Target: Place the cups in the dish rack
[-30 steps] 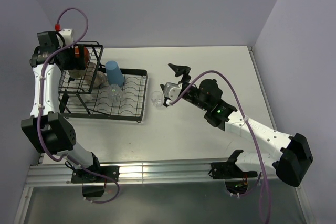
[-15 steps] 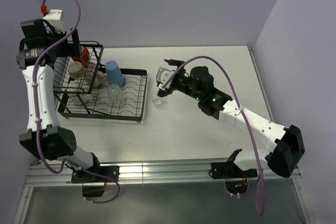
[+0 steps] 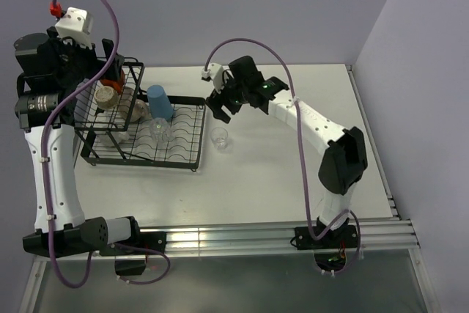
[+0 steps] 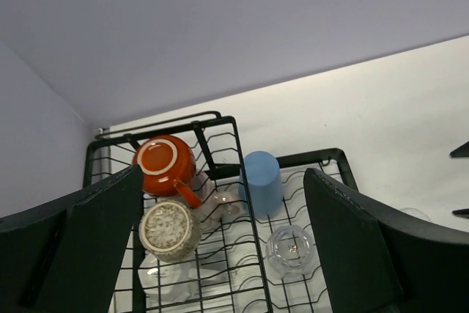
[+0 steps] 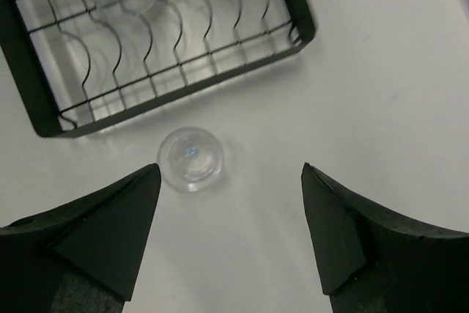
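tumbler (image 3: 159, 102) in dish rack (image 3: 183, 134), glass (image 3: 219, 138) beside

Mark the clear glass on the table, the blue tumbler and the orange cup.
clear glass (image 5: 190, 158): right wrist view, its centre.
blue tumbler (image 4: 262, 185): left wrist view, side wall.
orange cup (image 4: 163, 160): left wrist view, ringed top.

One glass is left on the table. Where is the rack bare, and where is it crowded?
Bare: the tray of the dish rack, between the racked clear glass and its right rim. Crowded: the basket section around the orange cup, and beside the blue tumbler.
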{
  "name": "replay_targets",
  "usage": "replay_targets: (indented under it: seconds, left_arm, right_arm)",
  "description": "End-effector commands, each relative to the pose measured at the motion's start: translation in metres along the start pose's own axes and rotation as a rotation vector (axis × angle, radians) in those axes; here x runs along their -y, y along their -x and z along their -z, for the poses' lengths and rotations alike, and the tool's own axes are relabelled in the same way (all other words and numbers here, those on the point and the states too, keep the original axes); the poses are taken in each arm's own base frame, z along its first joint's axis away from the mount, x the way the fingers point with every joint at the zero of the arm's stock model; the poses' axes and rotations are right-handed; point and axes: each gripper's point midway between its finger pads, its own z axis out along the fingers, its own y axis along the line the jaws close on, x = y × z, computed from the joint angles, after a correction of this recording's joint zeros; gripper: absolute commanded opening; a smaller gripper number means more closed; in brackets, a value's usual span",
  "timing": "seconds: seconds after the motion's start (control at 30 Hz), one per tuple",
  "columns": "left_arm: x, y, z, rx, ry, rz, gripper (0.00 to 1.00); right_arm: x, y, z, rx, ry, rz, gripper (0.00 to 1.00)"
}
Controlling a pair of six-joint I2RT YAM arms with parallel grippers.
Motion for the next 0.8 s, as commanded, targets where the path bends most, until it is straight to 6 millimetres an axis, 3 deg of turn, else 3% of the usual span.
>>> replay_targets:
  seconds: [0.0, 0.23, 0.77]
  left_arm:
    - [0.004, -0.001, -0.008, 0.012, -0.014, 0.024, 0.99]
    - [0.008, -0.007, -0.012, -0.007, -0.026, 0.053, 0.99]
    - [0.009, -0.020, -0.012, -0.037, -0.022, 0.054, 0.99]
  right_arm:
    - [-0.025, -0.025, -0.004, -0.131, 0.095, -0.202, 0.84]
    - [-0.035, -0.071, -0.042, -0.269, 0.141, -0.293, 0.74]
    - [-0.020, -0.113, -0.090, -0.346, 0.040, -0.343, 0.61]
